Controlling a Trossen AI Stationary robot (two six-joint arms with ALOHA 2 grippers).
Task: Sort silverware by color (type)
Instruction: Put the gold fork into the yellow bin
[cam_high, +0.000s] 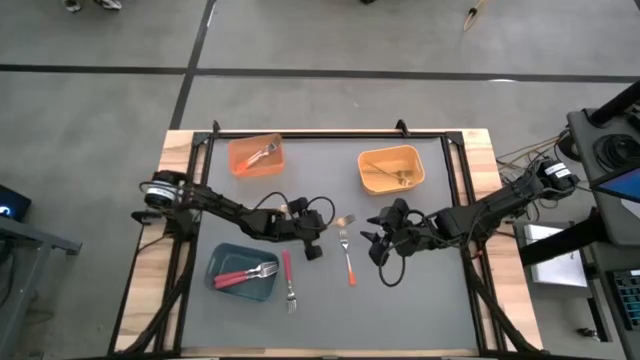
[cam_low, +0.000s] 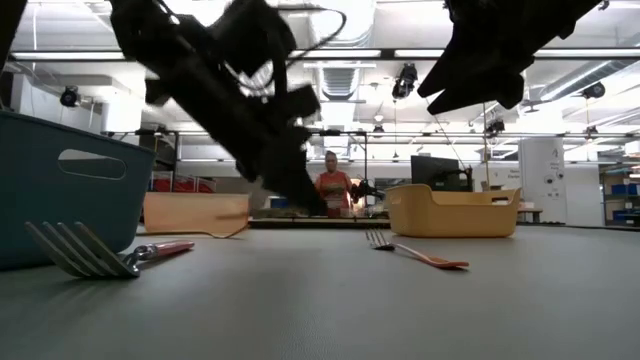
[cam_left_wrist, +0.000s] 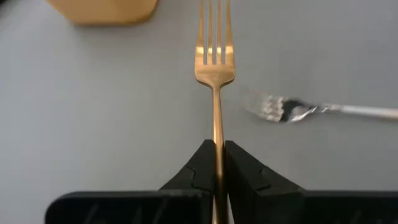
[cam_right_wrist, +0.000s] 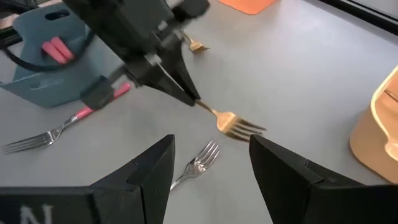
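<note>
The left gripper (cam_left_wrist: 217, 163) is closed on the gold fork (cam_left_wrist: 215, 62); next it should probably go to the right gripper, which waits open.

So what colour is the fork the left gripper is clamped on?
All gold, handle and tines; the fork shows best in the left wrist view.

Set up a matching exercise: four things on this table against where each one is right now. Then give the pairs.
Things:
1. gold fork
2. orange-handled fork
3. teal bin
4. right end effector

Places or states:
A. holds red-handled forks
B. lying loose on the mat
C. open, holding nothing
D. clamped in the left end effector

Pairs: 1-D, 2-B, 3-A, 4-C
</note>
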